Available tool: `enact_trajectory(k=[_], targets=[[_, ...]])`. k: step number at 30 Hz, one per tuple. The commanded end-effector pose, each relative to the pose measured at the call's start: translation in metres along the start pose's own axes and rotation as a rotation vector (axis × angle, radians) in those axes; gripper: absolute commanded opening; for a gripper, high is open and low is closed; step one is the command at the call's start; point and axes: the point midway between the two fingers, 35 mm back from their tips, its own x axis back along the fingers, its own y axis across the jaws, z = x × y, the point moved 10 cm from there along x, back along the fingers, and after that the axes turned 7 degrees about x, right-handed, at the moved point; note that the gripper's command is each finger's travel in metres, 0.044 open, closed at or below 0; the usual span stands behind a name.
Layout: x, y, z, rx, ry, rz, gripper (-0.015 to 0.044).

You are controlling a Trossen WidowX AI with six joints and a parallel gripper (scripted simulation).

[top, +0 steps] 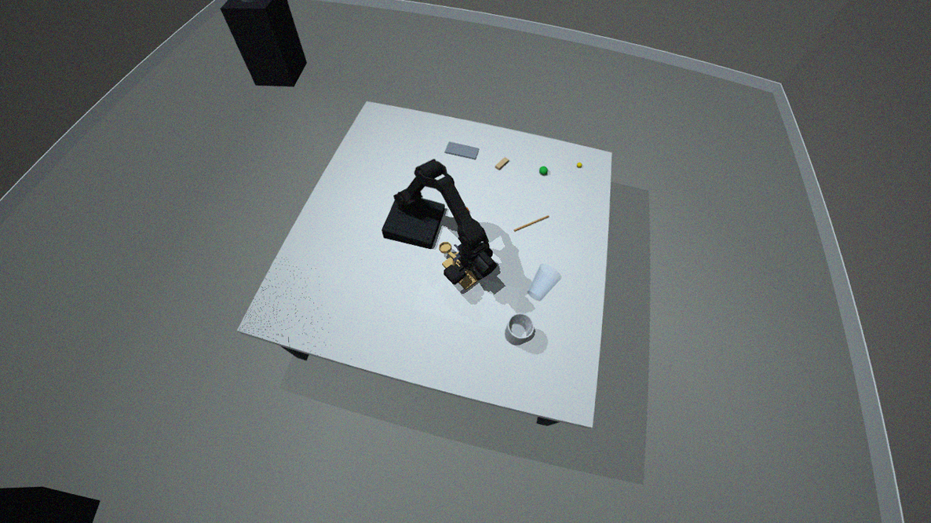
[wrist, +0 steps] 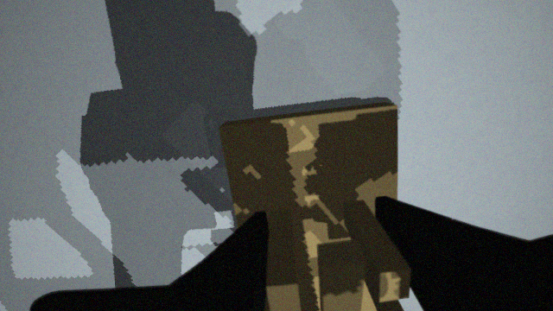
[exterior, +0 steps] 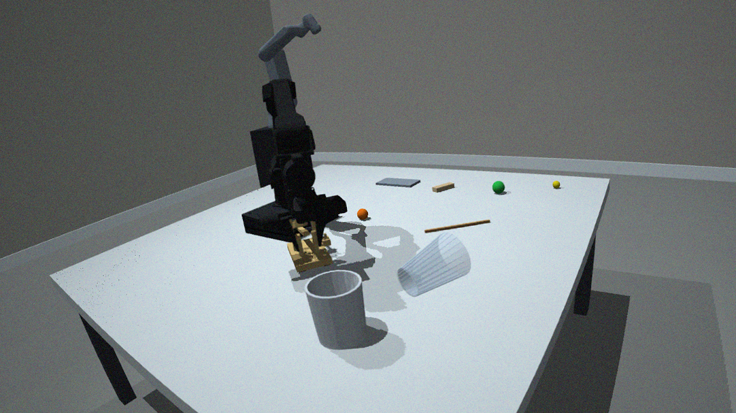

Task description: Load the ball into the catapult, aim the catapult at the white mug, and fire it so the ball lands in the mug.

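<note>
The wooden catapult (top: pixel 468 282) (exterior: pixel 310 262) (wrist: pixel 259 147) is held just above the table beside the arm's base. Its round cup (top: pixel 444 247) points toward the base, and I see no ball in it. My gripper (exterior: pixel 308 241) (wrist: pixel 320 214) points down, with its fingers on either side of the catapult's uprights, shut on the catapult. The arm partly hides it in the top and exterior views. The white mug (top: pixel 520 329) (exterior: pixel 339 318) stands upright, looking grey, beyond the catapult's far end. An orange ball (top: pixel 467 209) (exterior: pixel 362 213) rests on the table near the arm base, mostly hidden by the arm in the top view.
A clear ribbed cup (top: pixel 544 282) (exterior: pixel 435 264) lies on its side near the mug. A thin wooden stick (top: pixel 531 223) (exterior: pixel 457 226), a green ball (top: pixel 542 170) (exterior: pixel 498 186), a yellow ball (top: pixel 579 164) (exterior: pixel 556 184), a wooden block (top: pixel 501 163) (exterior: pixel 442 187) and a grey slab (top: pixel 461 150) (exterior: pixel 397 182) lie farther off.
</note>
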Motion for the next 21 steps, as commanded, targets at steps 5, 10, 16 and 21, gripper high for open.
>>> enact_trajectory(k=[5, 10, 16, 21], targets=[[-0.011, 0.0, 0.001, -0.005, 0.002, -0.001, 0.0], [-0.02, 0.001, 0.002, -0.005, 0.003, -0.001, 0.0], [-0.016, 0.0, 0.001, -0.001, 0.001, 0.0, 0.0], [-0.016, 0.0, 0.001, -0.001, 0.001, 0.0, 0.0131]])
